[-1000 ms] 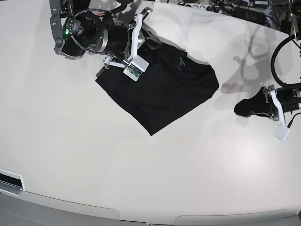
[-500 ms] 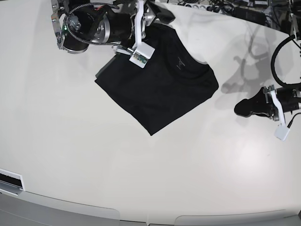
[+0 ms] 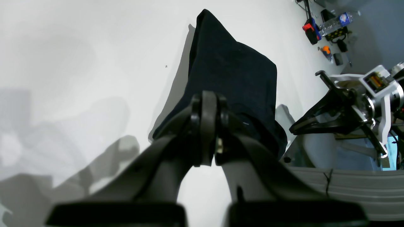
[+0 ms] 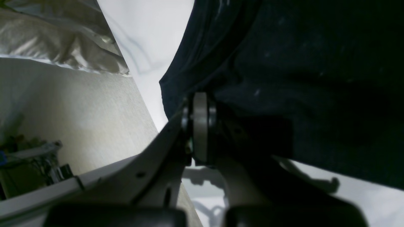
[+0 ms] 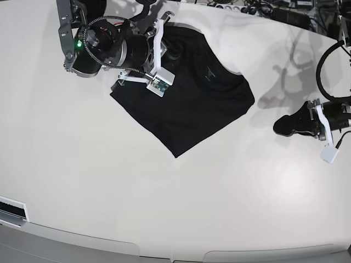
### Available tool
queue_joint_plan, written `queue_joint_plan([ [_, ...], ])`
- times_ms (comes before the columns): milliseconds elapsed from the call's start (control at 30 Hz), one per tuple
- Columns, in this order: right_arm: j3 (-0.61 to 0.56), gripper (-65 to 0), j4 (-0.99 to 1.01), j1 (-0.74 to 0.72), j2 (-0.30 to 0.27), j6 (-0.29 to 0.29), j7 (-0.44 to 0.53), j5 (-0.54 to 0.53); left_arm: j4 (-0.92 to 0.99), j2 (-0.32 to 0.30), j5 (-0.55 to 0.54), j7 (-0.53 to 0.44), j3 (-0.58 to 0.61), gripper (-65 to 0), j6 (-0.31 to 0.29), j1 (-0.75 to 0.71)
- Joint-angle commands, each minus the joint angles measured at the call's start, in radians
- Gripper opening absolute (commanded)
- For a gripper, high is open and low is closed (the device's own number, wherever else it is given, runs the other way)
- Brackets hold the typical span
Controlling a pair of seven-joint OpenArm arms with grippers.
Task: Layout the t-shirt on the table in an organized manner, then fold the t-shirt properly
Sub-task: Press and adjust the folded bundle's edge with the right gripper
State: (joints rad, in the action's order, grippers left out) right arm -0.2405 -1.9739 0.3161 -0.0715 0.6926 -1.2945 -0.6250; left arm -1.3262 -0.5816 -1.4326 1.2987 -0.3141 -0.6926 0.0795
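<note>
Shirt [image 5: 186,98] lies folded, black and smooth on the tabletop [image 5: 109,181]. I see my right fingers [image 4: 199,126] clenched at its edge, left fingers [image 3: 206,126] clenched, apart.

Bright light, blurred near foregrounds.

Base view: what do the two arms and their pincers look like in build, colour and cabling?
The right arm is bulky black and silver, with a braided cable looped over it, a green indicator light, white bracket strips and a small white camera module. The left arm shows a white bracket and a looping black cable. The left pincer and right pincer have dark tapering fingers.
</note>
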Motion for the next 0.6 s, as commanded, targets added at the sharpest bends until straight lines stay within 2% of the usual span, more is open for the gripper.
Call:
queue_joint_plan([
  [0,-0.001,-65.0,-0.019,0.011,0.002,0.006,0.01,-0.021,-0.014,-0.019,-0.027,-0.019,-0.008,-65.0,-0.006,0.015],
  [200,-0.011,-65.0,-0.019,0.106,0.002,0.006,0.009,-0.028,-0.014,-0.019,-0.024,-0.021,-0.008,-65.0,-0.006,0.016],
  [300,-0.046,-65.0,-0.019,0.136,0.001,0.006,0.039,-0.006,-0.014,-0.019,-0.024,-0.035,-0.008,-65.0,-0.006,0.016],
  [433,-0.115,-65.0,-0.019,0.138,0.002,0.006,0.148,0.209,-0.014,-0.019,-0.023,-0.042,-0.008,-65.0,-0.006,0.015],
  [500,-0.135,-64.7,-0.019,0.138,0.002,0.006,0.184,0.259,-0.014,-0.019,-0.016,-0.042,-0.008,-65.0,-0.006,0.015],
  [567,-0.147,-54.5,-0.019,0.135,0.002,0.006,0.188,0.264,-0.014,-0.019,-0.017,-0.042,-0.008,-65.0,-0.006,0.016],
])
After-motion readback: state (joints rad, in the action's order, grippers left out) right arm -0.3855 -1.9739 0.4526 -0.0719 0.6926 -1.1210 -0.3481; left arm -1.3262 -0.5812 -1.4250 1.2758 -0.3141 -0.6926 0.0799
